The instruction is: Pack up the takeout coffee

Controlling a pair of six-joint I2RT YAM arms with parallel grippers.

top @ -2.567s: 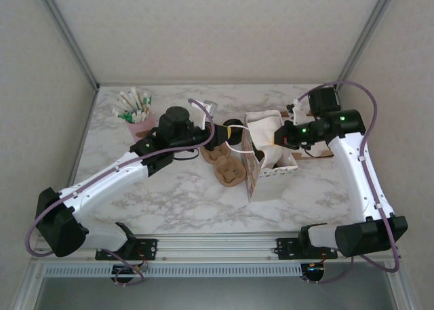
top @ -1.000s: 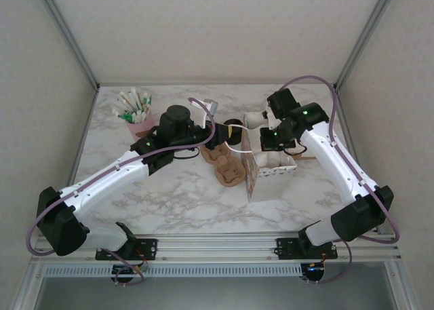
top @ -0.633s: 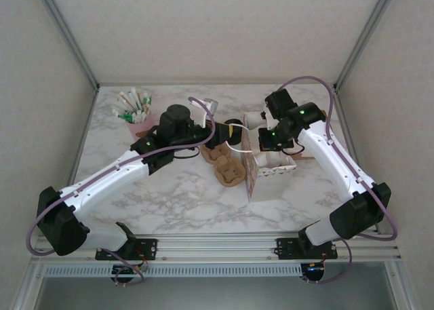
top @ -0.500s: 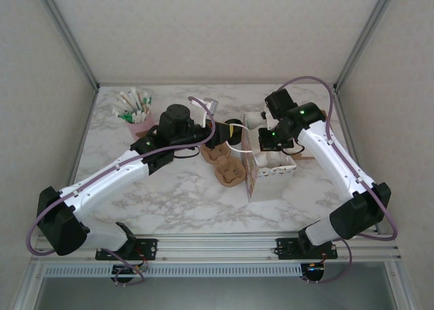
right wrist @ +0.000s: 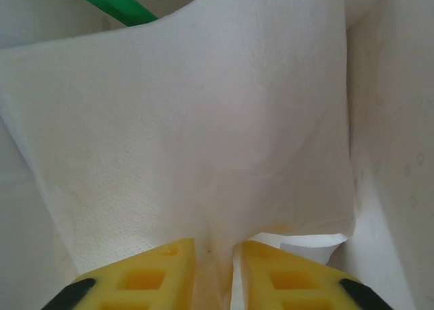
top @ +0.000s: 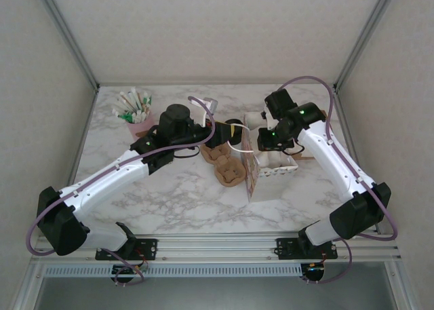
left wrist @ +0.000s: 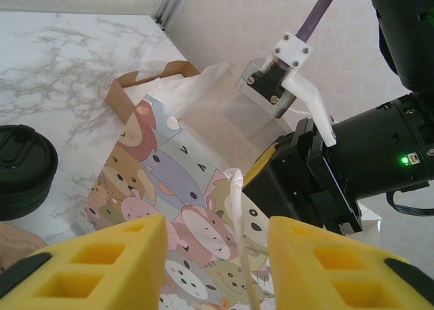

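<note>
Your left end effector (left wrist: 215,256) gapes astride the handle (left wrist: 239,208); right end effector (right wrist: 215,252) barely parted round the napkin (right wrist: 203,120). Pinch the coffee's crushable wall lightly, upright.

This is a robot test booth in a lab. Plain pale wall panels (top: 224,25) in grey aluminium framing (top: 68,35) enclose a marble-patterned tabletop (top: 169,195).

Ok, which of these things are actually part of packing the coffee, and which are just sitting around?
Part of the job: black-lidded coffee cup; cartoon-animal paper bag; white napkin inside the bag, at the right claw; pink cup of straws; probably the cardboard cup carrier.
Just lying about: nothing obvious.
</note>
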